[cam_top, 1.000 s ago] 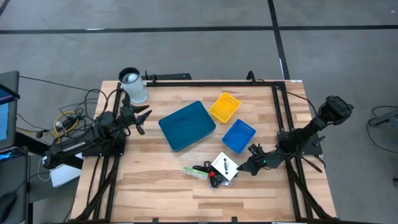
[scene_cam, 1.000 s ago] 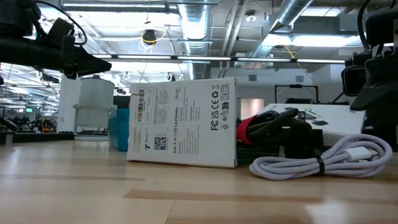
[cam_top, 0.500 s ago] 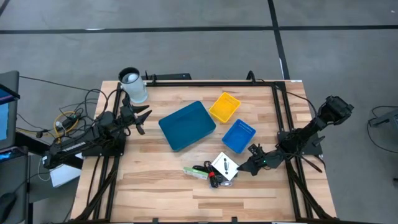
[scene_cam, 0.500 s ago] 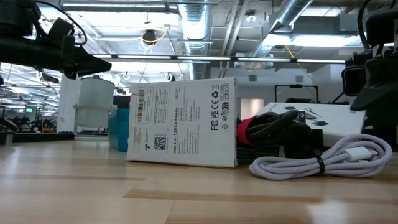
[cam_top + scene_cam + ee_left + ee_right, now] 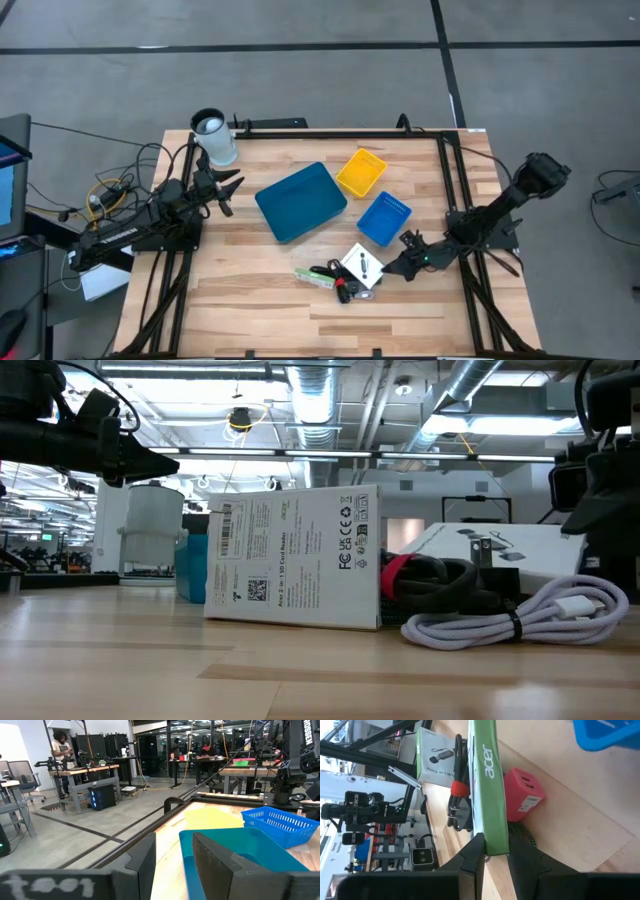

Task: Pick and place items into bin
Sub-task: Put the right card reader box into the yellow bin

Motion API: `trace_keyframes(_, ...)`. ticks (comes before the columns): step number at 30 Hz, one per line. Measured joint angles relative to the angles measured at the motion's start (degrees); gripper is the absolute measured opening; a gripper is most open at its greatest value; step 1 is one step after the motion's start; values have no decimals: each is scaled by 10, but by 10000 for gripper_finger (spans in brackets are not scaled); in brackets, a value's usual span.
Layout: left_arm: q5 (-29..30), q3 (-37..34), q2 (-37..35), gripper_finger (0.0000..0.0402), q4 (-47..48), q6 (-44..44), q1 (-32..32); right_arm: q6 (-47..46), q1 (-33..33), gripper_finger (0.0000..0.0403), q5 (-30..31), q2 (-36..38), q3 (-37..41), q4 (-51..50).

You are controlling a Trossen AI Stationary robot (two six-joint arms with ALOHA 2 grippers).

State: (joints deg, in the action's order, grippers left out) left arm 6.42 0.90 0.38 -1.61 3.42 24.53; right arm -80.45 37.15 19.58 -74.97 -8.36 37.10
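The items lie in a heap at the near middle of the table. They are a white square packet (image 5: 362, 267) with a green "acer" side (image 5: 489, 780), a second green-sided box (image 5: 315, 277) standing on a long edge, black cable pieces (image 5: 460, 795) and a pink-red piece (image 5: 522, 795). My right gripper (image 5: 395, 266) is shut on the packet from the heap's right. My left gripper (image 5: 232, 188) hangs open above the table's far left, pointing level at the blue tray. My right gripper pinches the white packet between its two fingers, one on each broad face, at the end of the green side (image 5: 496, 845) nearest the arm. The fingers come from the table's right, slanting down. The packet sits tilted (image 5: 495, 550), its far part on the heap.
A dark blue tray (image 5: 300, 200), a yellow bin (image 5: 360, 172) and a blue mesh bin (image 5: 384, 218) stand beyond the heap. A white cup (image 5: 215, 140) stands at the far left corner. A coiled white cable (image 5: 520, 618) lies near the heap. Black frame rails run along the table's edges.
The white packet is tilted in my right gripper's hold: in the low view its printed face slants much as before. The black pieces in front of it have shifted a little. Neither arm has travelled.
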Motion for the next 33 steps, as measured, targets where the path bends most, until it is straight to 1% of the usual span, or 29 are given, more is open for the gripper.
trace_keyframes(7,0,0,0,119,0,0,0,5,0,66,3,53,0,-56)
trace_keyframes(16,0,0,0,119,0,0,0,31,-3,65,16,116,0,-93)
trace_keyframes(26,0,0,0,119,0,0,0,104,-34,65,17,181,0,-101)
trace_keyframes(33,0,0,0,119,0,0,0,181,-74,65,14,221,-3,-102)
